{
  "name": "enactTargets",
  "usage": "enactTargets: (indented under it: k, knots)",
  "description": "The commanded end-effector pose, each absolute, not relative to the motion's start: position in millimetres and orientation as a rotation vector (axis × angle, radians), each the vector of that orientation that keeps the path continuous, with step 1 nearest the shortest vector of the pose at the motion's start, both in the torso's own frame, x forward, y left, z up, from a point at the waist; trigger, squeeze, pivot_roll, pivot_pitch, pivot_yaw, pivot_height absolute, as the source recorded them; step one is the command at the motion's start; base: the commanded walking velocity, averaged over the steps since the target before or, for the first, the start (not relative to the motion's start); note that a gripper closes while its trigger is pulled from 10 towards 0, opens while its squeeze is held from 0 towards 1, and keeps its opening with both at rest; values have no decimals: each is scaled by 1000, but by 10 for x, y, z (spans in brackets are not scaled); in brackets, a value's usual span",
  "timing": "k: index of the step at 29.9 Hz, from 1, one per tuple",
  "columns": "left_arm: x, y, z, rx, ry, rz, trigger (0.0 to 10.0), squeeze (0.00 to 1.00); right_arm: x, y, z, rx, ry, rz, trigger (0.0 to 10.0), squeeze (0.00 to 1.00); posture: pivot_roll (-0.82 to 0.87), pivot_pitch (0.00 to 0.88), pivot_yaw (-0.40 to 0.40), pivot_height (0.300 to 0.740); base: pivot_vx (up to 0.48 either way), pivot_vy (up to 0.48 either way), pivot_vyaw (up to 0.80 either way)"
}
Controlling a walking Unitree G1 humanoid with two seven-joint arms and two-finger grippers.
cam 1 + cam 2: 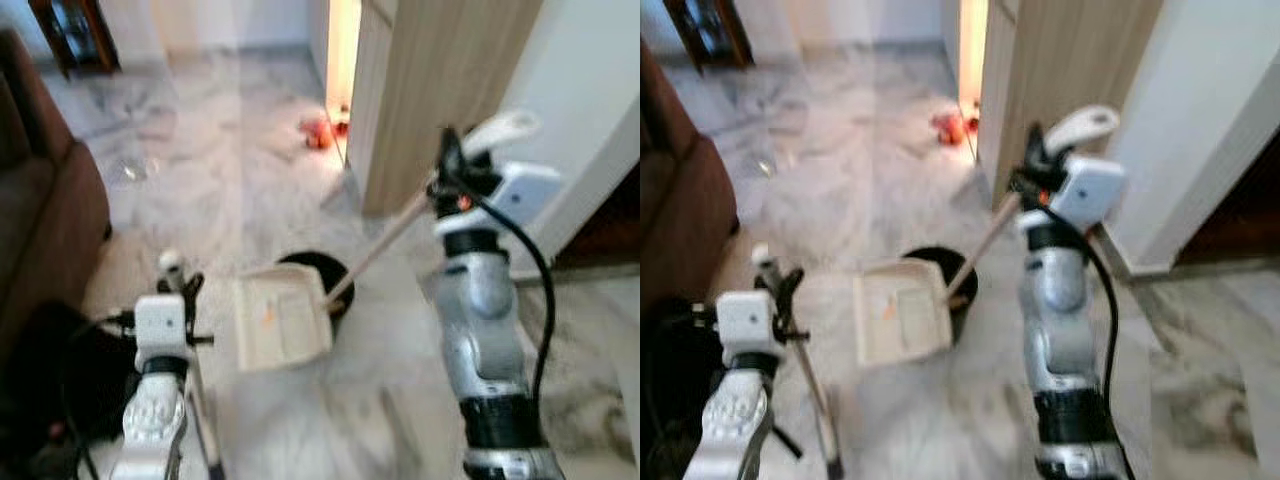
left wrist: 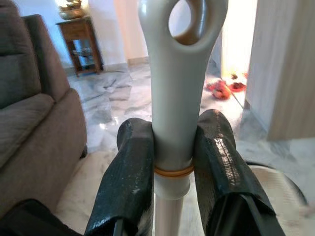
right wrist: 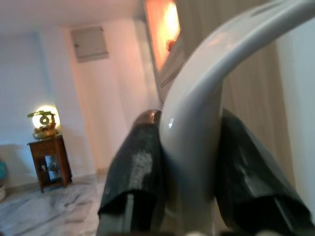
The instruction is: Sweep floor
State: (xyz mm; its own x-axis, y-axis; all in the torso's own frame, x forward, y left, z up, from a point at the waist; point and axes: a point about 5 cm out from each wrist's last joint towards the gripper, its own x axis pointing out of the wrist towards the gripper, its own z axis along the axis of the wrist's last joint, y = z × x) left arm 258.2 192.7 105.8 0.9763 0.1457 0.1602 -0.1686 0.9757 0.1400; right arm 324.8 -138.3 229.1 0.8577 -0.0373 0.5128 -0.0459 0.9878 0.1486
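Both jaws are clamped shut on handles: the left gripper (image 2: 172,167) pinches the grey looped top of a broom handle (image 2: 179,73) between its two black fingers (image 2: 130,177), and the right gripper (image 3: 189,167) squeezes the curved pale grip of the dustpan handle (image 3: 206,98), held up high near the wooden door (image 1: 440,90). From that raised right gripper a long pale shaft (image 1: 385,245) slopes down to a cream dustpan (image 1: 280,320), which is tilted over a black round bin (image 1: 325,275) on the marble floor (image 1: 220,180); a small orange mark shows on the pan. The broom shaft (image 1: 815,395) runs down toward the floor beside the robot's left arm, close to a brown sofa (image 1: 50,200). Farther off, near the bright doorway, some reddish objects (image 1: 318,130) sit on the floor, too blurred to identify. As I judge it, the risk now is spillage: if the pan tips unevenly or drifts off the bin's mouth, any dirt in it would fall back onto the floor. The long shaft could also knock the door edge, and the broom's lower end could catch the dark cables (image 1: 90,330) by the sofa.
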Motion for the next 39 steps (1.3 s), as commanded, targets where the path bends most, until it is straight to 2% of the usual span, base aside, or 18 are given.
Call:
enactTargets:
  k: [1,26,39]
  knots:
    - [2575,1979,1131,178,-184,174,10000,0,3189,-1268,2508,195,-644,50,10000,0,148,32,-17,740,382,0,0]
    - [2579,1966,1134,166,-189,190,10000,0,3204,-1265,2500,213,-631,70,10000,0,152,49,-28,740,379,0,0]
    - [2557,1947,1123,158,-190,175,10000,0,3203,-1292,2491,205,-628,52,10000,0,151,61,-27,740,19,0,0]
